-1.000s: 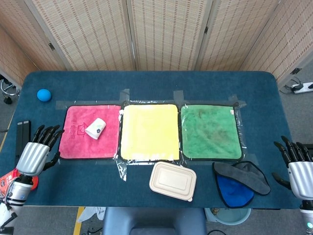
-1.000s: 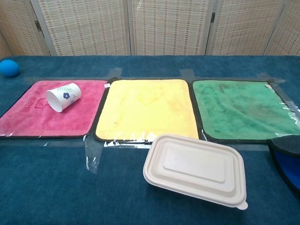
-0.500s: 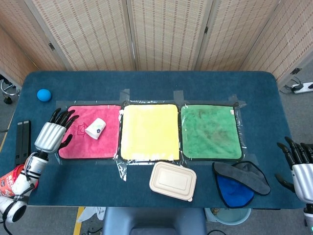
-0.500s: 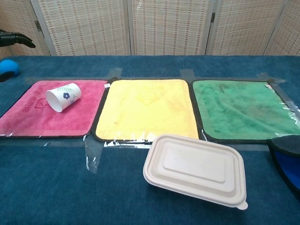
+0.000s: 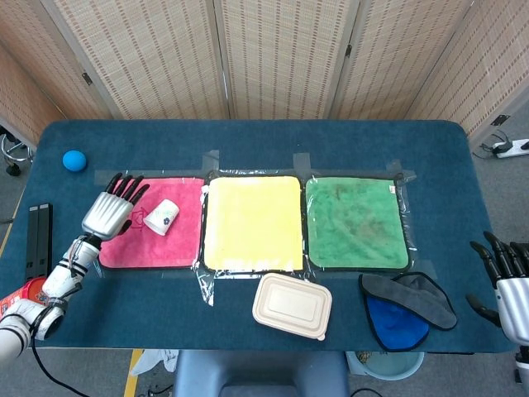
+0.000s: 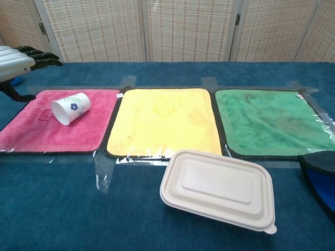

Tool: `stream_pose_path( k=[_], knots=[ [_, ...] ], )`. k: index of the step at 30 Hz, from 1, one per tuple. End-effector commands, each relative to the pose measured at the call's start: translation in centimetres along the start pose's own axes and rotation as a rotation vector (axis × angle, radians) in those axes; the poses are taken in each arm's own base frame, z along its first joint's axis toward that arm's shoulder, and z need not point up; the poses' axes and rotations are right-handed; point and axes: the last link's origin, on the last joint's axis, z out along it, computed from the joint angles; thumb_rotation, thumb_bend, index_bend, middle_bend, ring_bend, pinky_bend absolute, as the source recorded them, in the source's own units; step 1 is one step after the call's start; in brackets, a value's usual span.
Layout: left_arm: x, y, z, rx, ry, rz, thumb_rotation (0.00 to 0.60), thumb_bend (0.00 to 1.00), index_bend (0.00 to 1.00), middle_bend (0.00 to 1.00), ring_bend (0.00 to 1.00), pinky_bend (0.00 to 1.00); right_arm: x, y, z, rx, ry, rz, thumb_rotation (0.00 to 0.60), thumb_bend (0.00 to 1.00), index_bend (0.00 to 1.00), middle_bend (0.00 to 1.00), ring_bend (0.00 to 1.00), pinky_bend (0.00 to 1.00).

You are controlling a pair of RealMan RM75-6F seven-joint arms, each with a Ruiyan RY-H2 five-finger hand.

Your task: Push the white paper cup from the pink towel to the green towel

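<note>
A white paper cup [image 5: 162,217] [image 6: 70,108] with a blue flower print lies on its side on the pink towel [image 5: 178,246] [image 6: 52,137]. My left hand [image 5: 112,208] [image 6: 20,60] hovers over the towel's left part, just left of the cup, fingers spread and holding nothing. A yellow towel [image 5: 252,222] [image 6: 164,121] separates the pink one from the green towel [image 5: 355,221] [image 6: 270,121]. At the table's right front edge my right hand [image 5: 507,275] is open and empty; the chest view does not show it.
A beige lidded food box [image 5: 292,305] [image 6: 218,188] sits in front of the yellow towel. A blue and grey cloth [image 5: 405,309] [image 6: 320,176] lies front right. A blue ball [image 5: 74,160] rests at the far left. Black bars [image 5: 38,236] lie at the left edge.
My left hand has moved down and right from the table's left edge to over the pink towel, beside the cup. The cup has not moved. The right hand has risen slightly.
</note>
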Motion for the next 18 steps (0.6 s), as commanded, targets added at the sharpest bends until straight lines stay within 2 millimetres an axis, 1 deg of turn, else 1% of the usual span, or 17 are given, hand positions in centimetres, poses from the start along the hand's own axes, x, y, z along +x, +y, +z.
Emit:
stream_pose_path(
  k=[1,9,12,18],
  knots=[
    [-0.4,0.6,1.4,-0.019,-0.020,0.063,0.600,0.34,0.04,0.02,0.01,0.03,0.0,0.0,0.1,0.001,-0.002,-0.001,0.600,0.21,0.14,0.09,0.14,0.11],
    [-1.0,0.7,3.4,-0.022,-0.054,0.189,0.600,0.34,0.01,0.01,0.00,0.02,0.0,-0.1,0.2,-0.003,-0.010,-0.005,0.600,0.21,0.14,0.09,0.14,0.11],
    [-1.4,0.7,3.8,-0.020,-0.077,0.229,0.600,0.34,0.00,0.00,0.00,0.02,0.0,-0.1,0.1,-0.006,-0.012,-0.007,0.600,0.21,0.14,0.09,0.14,0.11],
    [-2.1,0.5,4.3,0.005,-0.108,0.240,0.600,0.34,0.00,0.00,0.00,0.02,0.1,-0.1,0.0,-0.014,-0.014,-0.008,0.600,0.21,0.14,0.09,0.14,0.11]
  ],
)
